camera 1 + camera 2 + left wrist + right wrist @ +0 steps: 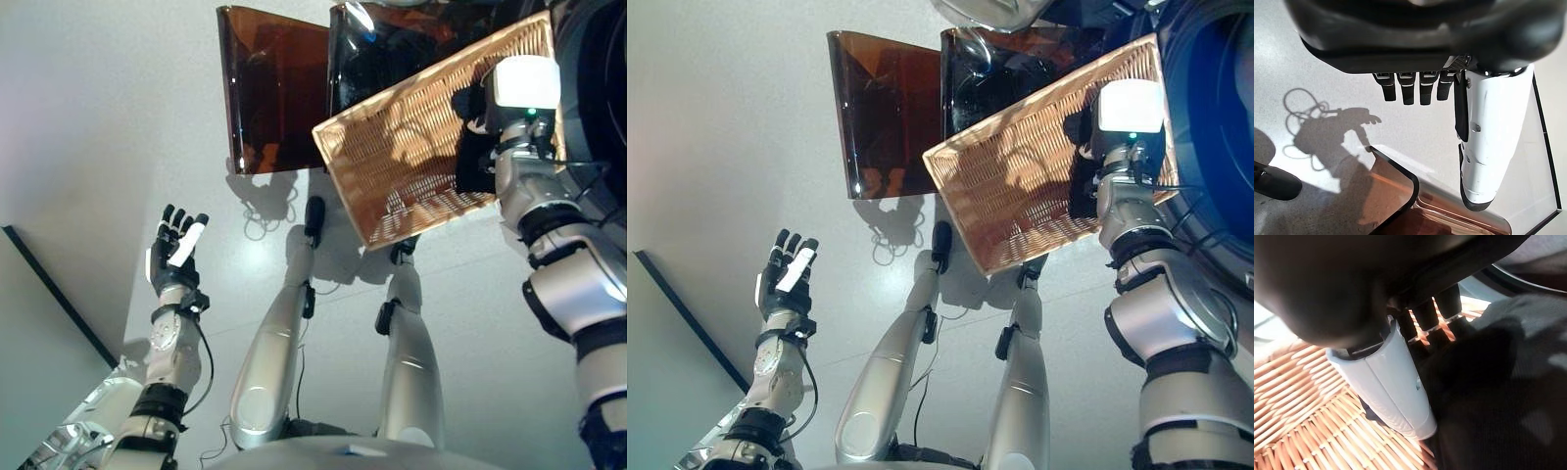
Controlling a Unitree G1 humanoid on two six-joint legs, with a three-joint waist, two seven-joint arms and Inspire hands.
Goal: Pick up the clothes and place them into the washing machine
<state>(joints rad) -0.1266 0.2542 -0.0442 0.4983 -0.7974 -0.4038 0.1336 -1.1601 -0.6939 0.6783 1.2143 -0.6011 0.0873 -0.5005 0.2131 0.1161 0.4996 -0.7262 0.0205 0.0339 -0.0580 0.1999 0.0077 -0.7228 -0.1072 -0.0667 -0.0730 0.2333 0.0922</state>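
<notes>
1. Right hand (1400,382), closest in its wrist view, has its fingers and white-covered thumb curled onto dark clothes (1488,396) lying in the wicker basket (392,166).
2. Those clothes look soft, limp and light; they would likely drape and slip, so a bunched handful near the middle seems the safest hold.
3. Upper right of the head views, the basket holds only that dark garment as far as shows; the washing machine's (1215,147) drum opening sits just to the right of it.
4. Left hand (174,250), lower left, is spread and empty.
5. Brown tinted panels (274,88) stand upper centre.
</notes>
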